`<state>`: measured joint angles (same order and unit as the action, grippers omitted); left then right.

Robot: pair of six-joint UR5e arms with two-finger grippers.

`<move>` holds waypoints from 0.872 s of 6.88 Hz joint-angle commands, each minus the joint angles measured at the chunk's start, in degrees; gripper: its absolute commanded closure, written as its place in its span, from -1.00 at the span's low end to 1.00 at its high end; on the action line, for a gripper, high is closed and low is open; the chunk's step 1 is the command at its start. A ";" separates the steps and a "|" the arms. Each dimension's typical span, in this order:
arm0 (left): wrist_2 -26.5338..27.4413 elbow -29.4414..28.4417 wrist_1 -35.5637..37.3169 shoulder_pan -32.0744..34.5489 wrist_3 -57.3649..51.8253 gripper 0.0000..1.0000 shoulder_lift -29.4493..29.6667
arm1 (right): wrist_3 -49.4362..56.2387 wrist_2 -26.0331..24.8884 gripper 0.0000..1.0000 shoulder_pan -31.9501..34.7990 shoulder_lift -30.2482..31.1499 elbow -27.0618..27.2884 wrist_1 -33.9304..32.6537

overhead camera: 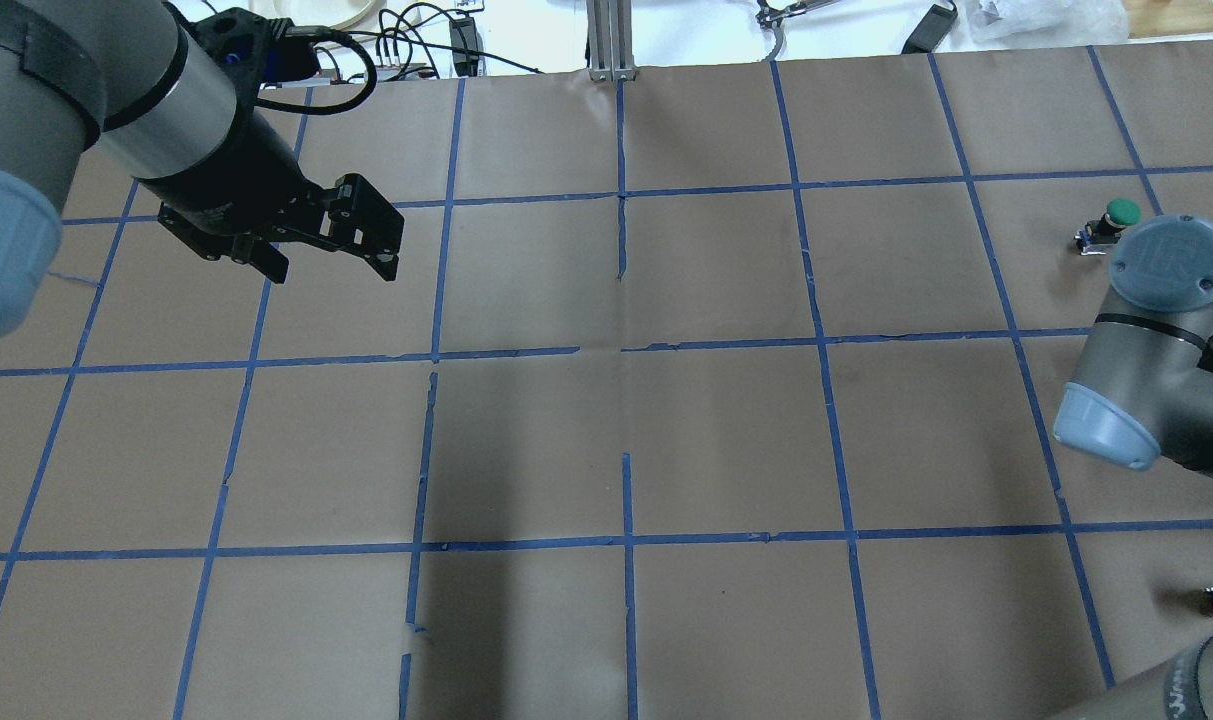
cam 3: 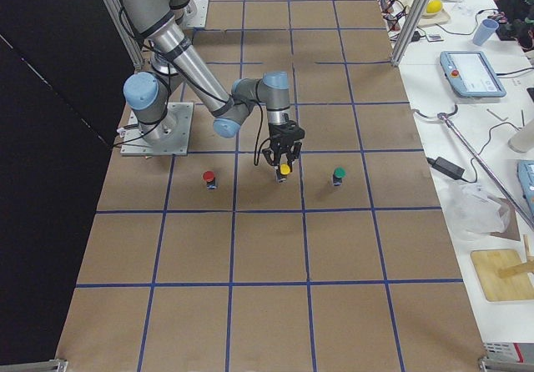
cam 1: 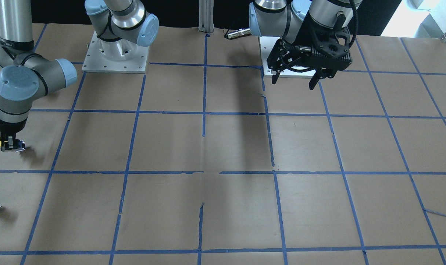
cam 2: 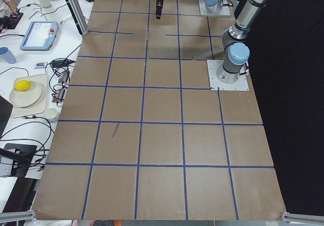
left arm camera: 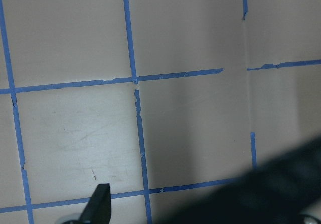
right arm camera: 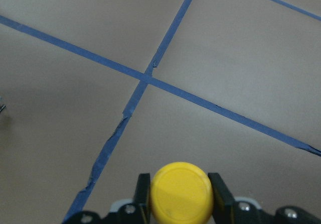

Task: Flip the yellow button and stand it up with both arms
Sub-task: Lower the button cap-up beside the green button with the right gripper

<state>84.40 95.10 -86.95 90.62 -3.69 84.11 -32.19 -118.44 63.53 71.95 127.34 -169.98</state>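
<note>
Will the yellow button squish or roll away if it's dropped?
Probably won't squish: the yellow button looks hard, its cap perfectly round between the jaws. That round cap might roll, and looks wide enough to tip it over.

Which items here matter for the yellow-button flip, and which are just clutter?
In play: yellow button, clamped in right pincer; left pincer, open and empty.
Lying about: red button, green button, one on either side of the yellow one.
</note>
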 commanded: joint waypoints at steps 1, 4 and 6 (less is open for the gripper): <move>0.06 0.00 -0.07 0.00 0.00 -0.99 0.00 | -0.07 0.14 0.18 -0.34 -0.05 0.88 -0.09; 0.07 0.00 -0.07 0.00 0.00 -0.99 0.00 | 1.85 -0.21 -0.95 -0.51 0.30 1.07 0.00; 0.07 0.00 -0.07 0.00 0.00 -0.99 0.00 | 2.74 -0.21 -0.99 -0.51 0.56 1.06 -0.09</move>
<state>84.46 95.10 -87.01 90.62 -3.69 84.11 -29.94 -118.64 63.02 72.34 128.42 -170.04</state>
